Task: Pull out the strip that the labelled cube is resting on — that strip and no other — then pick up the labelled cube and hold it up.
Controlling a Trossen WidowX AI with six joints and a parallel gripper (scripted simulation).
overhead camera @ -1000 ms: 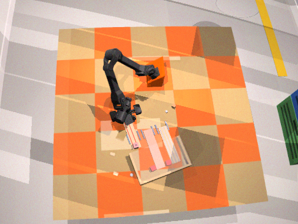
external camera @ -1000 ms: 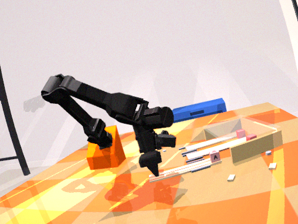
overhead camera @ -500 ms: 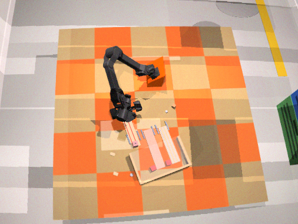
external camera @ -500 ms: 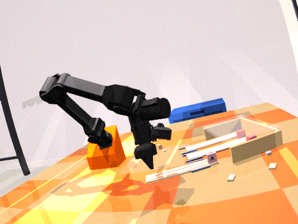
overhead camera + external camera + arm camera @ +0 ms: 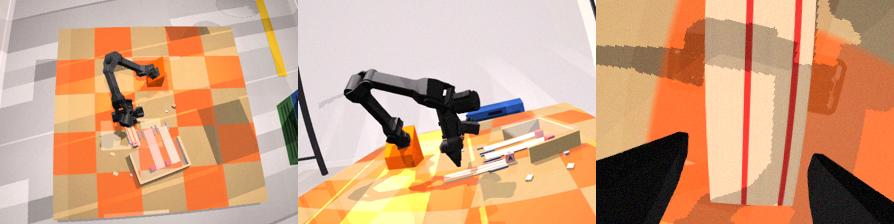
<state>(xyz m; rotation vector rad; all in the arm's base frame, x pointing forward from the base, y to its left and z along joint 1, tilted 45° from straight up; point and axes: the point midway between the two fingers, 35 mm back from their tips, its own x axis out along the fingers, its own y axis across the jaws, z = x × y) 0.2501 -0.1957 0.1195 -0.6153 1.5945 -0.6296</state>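
claw fingers are standing apart above the near end of the red-lined strip [image 5: 131,135] [image 5: 474,171] [image 5: 727,115], one to each side, gripping nothing. the labelled cube [image 5: 135,143] [image 5: 510,157] is sitting on that strip's far end, just outside the pale tray [image 5: 135,170] [image 5: 554,147]. to do this pull well, the claw should probably be lowering squarely, closing on both edges, then drawing slowly along the strip's own line, so the cube isn't tipping. farther right, the plain pink strip [image 5: 154,148] is lying beside another strip [image 5: 169,144], both needing to be left alone.
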